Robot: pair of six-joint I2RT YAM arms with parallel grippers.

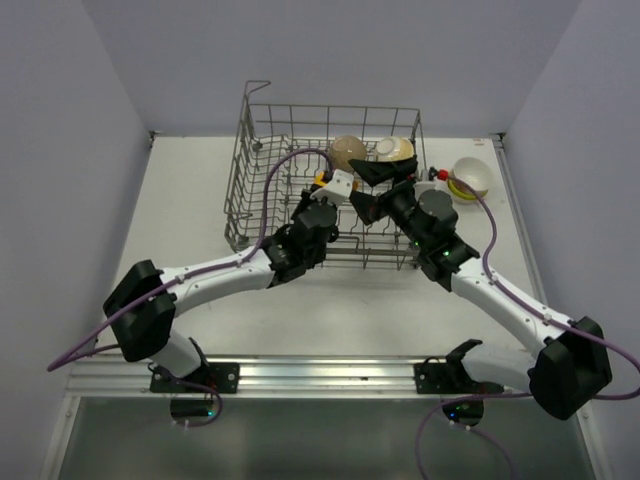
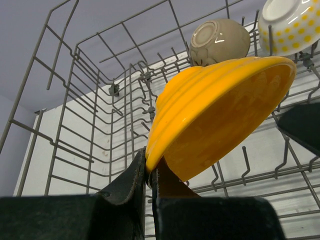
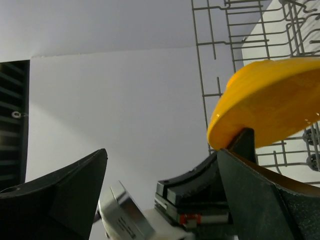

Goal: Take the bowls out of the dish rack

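Bowl (image 2: 220,115) pinched by left gripper (image 2: 150,170), nearly hidden from above

From above, the glossy yellow ribbed ceramic bowl (image 1: 321,178) is nearly hidden under the left arm's white wrist block (image 1: 339,184). The left wrist view's top edge crops the white yellow-dotted bowl (image 2: 291,21).

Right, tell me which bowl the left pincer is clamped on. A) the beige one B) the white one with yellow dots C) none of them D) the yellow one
D: in the left wrist view the left pincer is shut on the rim of the yellow bowl, while the beige bowl and the dotted bowl sit farther back with nothing gripping them.
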